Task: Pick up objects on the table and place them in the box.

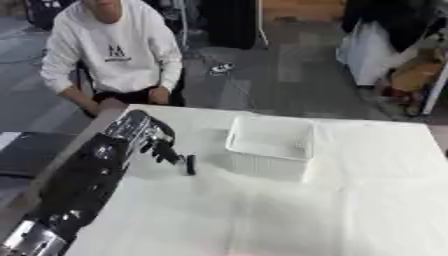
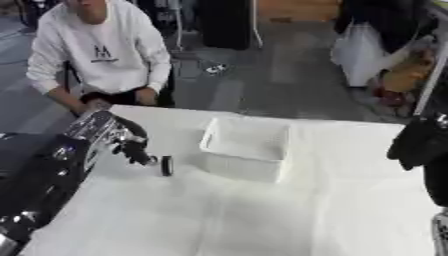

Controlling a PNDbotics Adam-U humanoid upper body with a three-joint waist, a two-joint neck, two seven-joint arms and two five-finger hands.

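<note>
— What colours are showing on the table [image 1: 262, 215]?

— The table is looking all white. The box [image 1: 271, 137] is showing white too, with a grid pattern on its sides.

— And the left hand [image 1: 157, 145]?

— It is looking black with shiny silver bits. The small thing [image 1: 191, 164] at its fingers is showing black.

— And the right hand [image 2: 420, 142]?

— It is looking all black.

My left arm runs from the lower left corner of the frame up toward the centre left, wrist bent, and my left hand [image 1: 156, 144] has its fingers curled downward, just short of a small dark object [image 1: 190, 164] on the table. My right hand [image 2: 422, 142] is held up at the right edge, tipped upward, relaxed.
</note>
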